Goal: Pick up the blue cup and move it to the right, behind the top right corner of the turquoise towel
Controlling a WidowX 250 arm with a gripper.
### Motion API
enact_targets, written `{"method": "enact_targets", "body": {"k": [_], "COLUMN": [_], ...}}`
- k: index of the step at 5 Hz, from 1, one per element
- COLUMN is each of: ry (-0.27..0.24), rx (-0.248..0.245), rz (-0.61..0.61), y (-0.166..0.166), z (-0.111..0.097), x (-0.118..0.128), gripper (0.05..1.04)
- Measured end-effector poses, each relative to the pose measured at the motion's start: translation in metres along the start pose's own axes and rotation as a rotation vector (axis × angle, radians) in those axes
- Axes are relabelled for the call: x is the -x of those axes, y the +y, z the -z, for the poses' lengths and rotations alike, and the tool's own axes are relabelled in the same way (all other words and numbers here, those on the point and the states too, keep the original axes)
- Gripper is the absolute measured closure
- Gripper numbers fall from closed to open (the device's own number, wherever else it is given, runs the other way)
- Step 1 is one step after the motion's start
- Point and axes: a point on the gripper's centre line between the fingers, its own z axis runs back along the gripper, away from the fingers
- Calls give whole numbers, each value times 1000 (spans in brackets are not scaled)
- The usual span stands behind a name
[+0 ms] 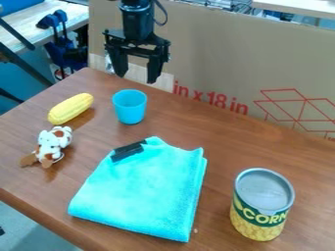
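My gripper [136, 78] hangs at the upper left over the table's back edge, its two fingers apart with nothing between them. Nearest to it, a little lower in the view, a blue cup [130, 107] stands upright. Left of the cup lies a yellow corn cob [70, 108]. Below the cob is a small white and brown plush toy [51, 144]. A folded turquoise cloth [142, 191] lies at the centre front, with a black object [128, 151] on its upper left corner. At the right front stands a corn can [262, 204].
The brown wooden table [229, 139] has its back edge against a large cardboard sheet [222, 54]. Blue clamps [58, 41] and another light wooden surface [33, 19] are at the upper left.
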Motion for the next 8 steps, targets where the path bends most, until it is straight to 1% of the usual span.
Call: {"method": "enact_targets", "body": {"k": [1, 2, 3, 4, 5, 6, 7, 8], "ry": [25, 51, 74, 92, 64, 53, 56, 52], "rx": [-10, -6, -6, -5, 2, 7, 9, 24], "rz": [-45, -68, -74, -82, -81, -76, -69, -61], "y": [8, 18, 23, 20, 11, 3, -2, -10], "z": [11, 25, 36, 46, 46, 48, 48, 47], "x": [-7, -10, -12, -12, -16, -18, -17, -18], "gripper": [82, 82, 82, 82, 82, 82, 82, 82]}}
